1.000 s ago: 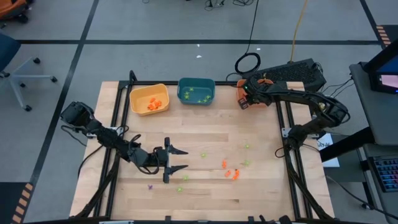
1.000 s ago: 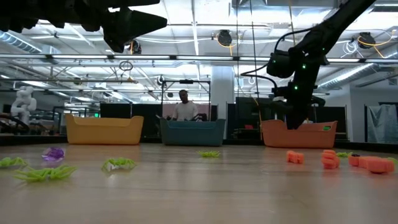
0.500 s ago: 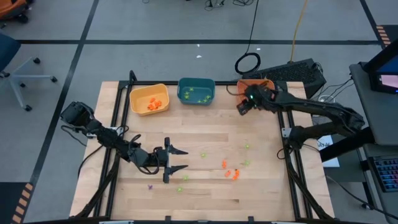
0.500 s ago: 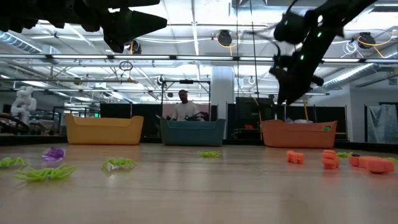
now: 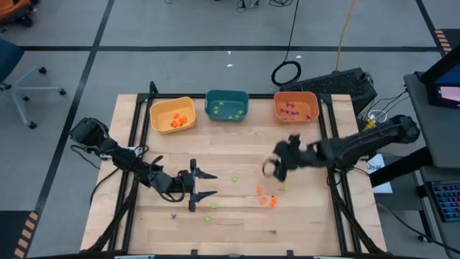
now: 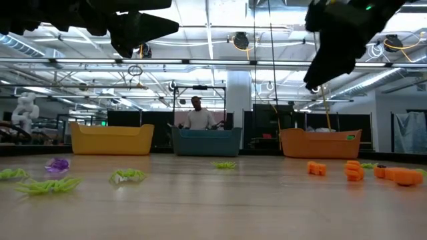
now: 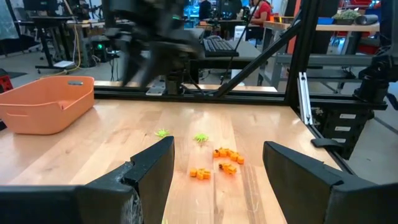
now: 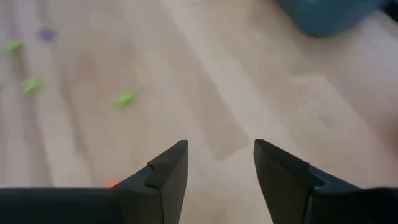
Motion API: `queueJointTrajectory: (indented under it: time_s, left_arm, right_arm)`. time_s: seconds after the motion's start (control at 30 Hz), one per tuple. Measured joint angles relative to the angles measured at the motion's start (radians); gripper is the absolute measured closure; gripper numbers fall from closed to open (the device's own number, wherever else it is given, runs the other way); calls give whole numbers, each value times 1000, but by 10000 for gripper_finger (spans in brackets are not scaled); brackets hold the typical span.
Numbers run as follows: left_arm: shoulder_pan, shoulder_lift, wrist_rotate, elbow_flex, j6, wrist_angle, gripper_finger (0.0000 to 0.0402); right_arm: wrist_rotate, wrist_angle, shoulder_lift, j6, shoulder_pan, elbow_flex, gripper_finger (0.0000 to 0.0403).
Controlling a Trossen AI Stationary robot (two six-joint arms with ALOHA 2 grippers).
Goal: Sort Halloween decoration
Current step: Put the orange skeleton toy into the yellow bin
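Note:
Tiny orange trinkets (image 5: 267, 198), light-green ones (image 5: 234, 178) and a purple one (image 5: 172, 214) lie scattered on the wooden table. My left gripper (image 5: 208, 184) is open and empty, held above the table left of the trinkets. Its wrist view shows the orange (image 7: 221, 155) and green (image 7: 201, 137) trinkets ahead of its fingers (image 7: 217, 144). My right gripper (image 5: 273, 169) is open and empty above the table's middle right, just beyond the orange trinkets. Its wrist view (image 8: 219, 146) looks down on bare wood and a green trinket (image 8: 125, 98).
Three bins stand along the far edge: yellow (image 5: 172, 114) with orange trinkets, teal (image 5: 227, 105) with green ones, orange (image 5: 295, 108) with purple ones. Black frame rails run along the table's left and right sides. A person (image 6: 197, 115) is seen behind the teal bin.
My right gripper has swung away from the orange bin at the far right, toward the near edge and the left, and now stands over the table's middle right, close to the orange trinkets. The trinkets on the table have not moved.

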Motion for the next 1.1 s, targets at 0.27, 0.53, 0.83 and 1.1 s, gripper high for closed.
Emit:
queueJointTrajectory:
  time_s: [0.27,0.53,0.83,1.1]
  left_arm:
    - [0,0,0,0,0,0,148]
    - [0,0,0,0,-1,0,148]
    - [0,0,0,0,-2,1,148]
    - [0,0,0,0,-2,1,148]
  right_arm:
    - [129,179,174,70,310,0,232]
    - [150,300,390,237,426,14,232]
    - [204,297,523,326,439,51,232]
    - [229,293,599,406,433,51,232]
